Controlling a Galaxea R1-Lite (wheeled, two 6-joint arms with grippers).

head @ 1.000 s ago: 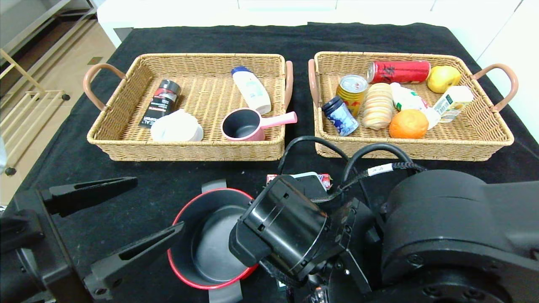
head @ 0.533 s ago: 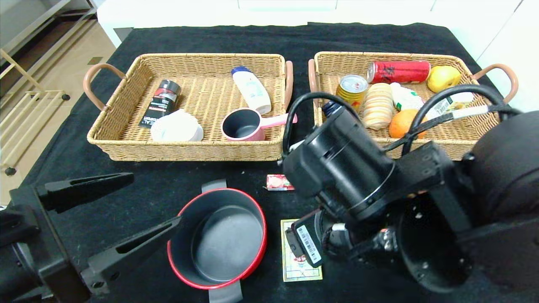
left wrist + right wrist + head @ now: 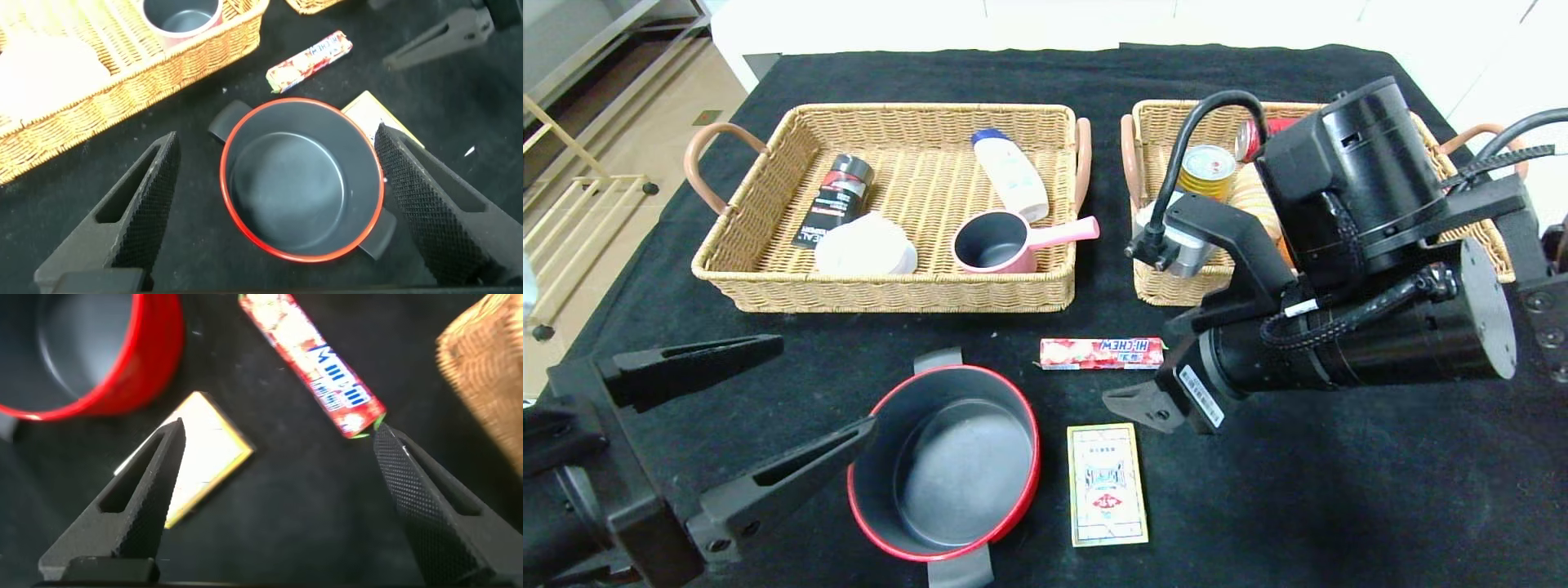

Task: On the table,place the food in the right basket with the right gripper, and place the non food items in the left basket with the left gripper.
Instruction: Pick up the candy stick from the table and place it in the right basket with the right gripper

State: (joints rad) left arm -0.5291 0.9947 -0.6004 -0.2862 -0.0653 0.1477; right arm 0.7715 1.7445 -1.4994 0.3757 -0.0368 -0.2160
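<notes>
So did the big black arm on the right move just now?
Yes. The right gripper swung rightward off the red pot and now sits beside the Hi-Chew stick.

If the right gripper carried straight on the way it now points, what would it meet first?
Probably the table cloth between the Hi-Chew stick and the card box. The right gripper stands open, tilted down and leftward, one finger by the stick's end, the other over the box; depth is unclear.

Open left tool (image 3: 274, 204) straddles red pot (image 3: 302, 178) on black table (image 3: 458, 106).
</notes>
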